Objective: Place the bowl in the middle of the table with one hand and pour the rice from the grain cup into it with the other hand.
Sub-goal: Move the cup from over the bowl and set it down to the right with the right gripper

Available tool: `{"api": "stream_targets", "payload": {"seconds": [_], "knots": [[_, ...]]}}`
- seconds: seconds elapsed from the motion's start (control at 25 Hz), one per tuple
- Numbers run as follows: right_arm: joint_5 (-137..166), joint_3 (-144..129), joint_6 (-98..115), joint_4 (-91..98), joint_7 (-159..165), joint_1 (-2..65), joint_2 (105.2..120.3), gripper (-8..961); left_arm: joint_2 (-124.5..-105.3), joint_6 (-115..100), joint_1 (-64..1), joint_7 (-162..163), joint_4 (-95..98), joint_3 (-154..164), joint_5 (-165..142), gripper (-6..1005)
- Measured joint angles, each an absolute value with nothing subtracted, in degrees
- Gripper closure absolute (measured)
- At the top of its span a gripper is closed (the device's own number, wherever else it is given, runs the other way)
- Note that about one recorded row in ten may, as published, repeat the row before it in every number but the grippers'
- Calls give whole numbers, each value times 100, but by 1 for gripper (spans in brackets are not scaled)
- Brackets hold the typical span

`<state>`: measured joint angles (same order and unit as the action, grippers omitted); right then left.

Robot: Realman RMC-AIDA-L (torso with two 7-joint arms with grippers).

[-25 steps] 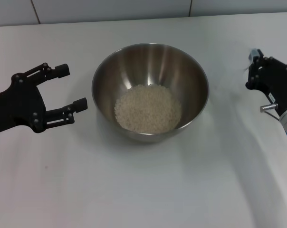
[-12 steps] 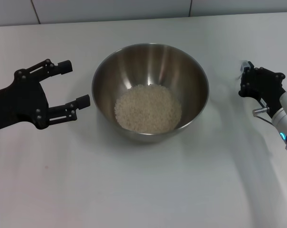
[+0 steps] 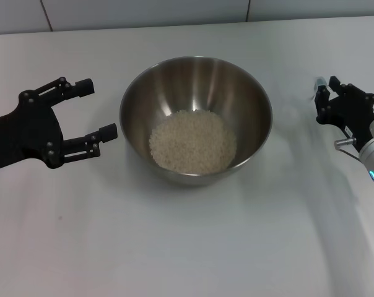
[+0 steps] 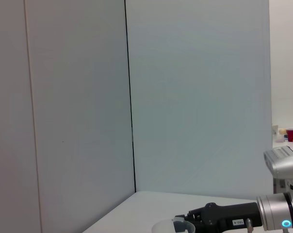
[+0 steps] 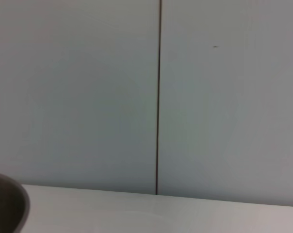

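Pale panelled wall [image 4: 195, 97], dark seams

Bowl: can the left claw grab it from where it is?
Probably yes. The left claw is open beside the bowl, fingers pointing at its rim, with only bare table between them. The bowl is wide, so it would have to pinch the rim.

Even, bright overhead light washes the white counter [image 3: 187, 247], leaving only faint soft shadows at lower right. The bowl [image 3: 195, 117] shows muted sheen, no hard glare. Both wrist views look soft and flat.
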<state>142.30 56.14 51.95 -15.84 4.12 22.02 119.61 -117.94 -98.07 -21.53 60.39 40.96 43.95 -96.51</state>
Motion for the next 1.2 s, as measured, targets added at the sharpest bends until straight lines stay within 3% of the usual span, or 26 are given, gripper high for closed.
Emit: {"api": "stream_targets", "payload": {"seconds": [0.24, 0.84, 1.2], "knots": [[14230, 5581, 5168, -1573, 414, 2215, 11958, 578, -11795, -9809, -2153, 6057, 4096, 4394, -9651, 138], [14276, 5509, 5197, -1599, 420, 2081, 11959, 243, -11795, -9809, -2127, 6041, 4096, 4395, -9650, 138], [14280, 4937, 5841, -1783, 422, 1609, 11962, 243, -11795, -9809, -2100, 6067, 4096, 4395, -9649, 139]]}}
